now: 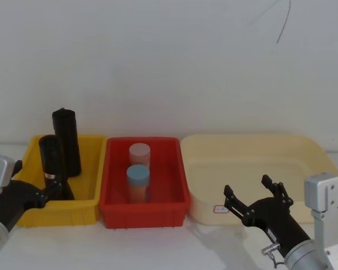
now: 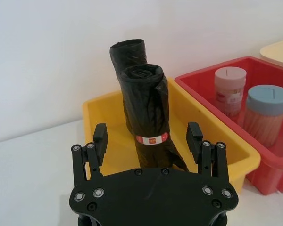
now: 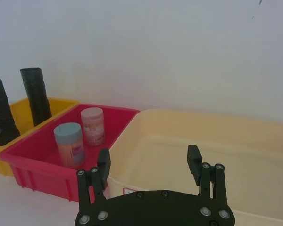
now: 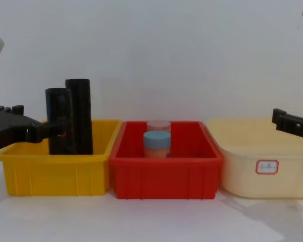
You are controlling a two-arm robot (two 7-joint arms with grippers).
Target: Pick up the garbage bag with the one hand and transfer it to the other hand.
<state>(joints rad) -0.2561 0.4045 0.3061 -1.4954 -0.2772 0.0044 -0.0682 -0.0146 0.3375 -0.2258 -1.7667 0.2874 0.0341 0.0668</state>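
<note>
Where it stands upright in the yellow bin (image 1: 85, 207), the garbage bag (image 2: 148, 108) shows its red-and-white label wrapped low around its glossy black body, and the left gripper (image 2: 147, 134) sits level with that label, one finger on each side of the roll. Its fingers (image 2: 100, 136) are spread wide, with a clear gap between each pad and the plastic, so nothing is clamped. From the chest camera the same gripper (image 4: 43, 132) reaches in from the left at mid-height of the bag (image 4: 59, 123), above the bin's near-left part. Just behind the bag stands a taller black roll (image 4: 80, 116) with no label; the two seem to touch along their sides, though the angle leaves that uncertain. Beside the yellow bin, touching or nearly so, is a red bin (image 1: 143, 215) holding two jars, a blue-lidded jar (image 1: 138, 181) in front and a pink-lidded jar (image 1: 139, 153) behind it. Next along to the right is a larger cream bin (image 1: 242, 147) with a small label on its front wall. The right gripper (image 1: 248, 188) hangs at that bin's front edge, well apart from the bag, its fingers (image 3: 104, 162) also splayed and holding nothing. All three bins rest on a white table (image 4: 156, 222) against a plain white wall.
</note>
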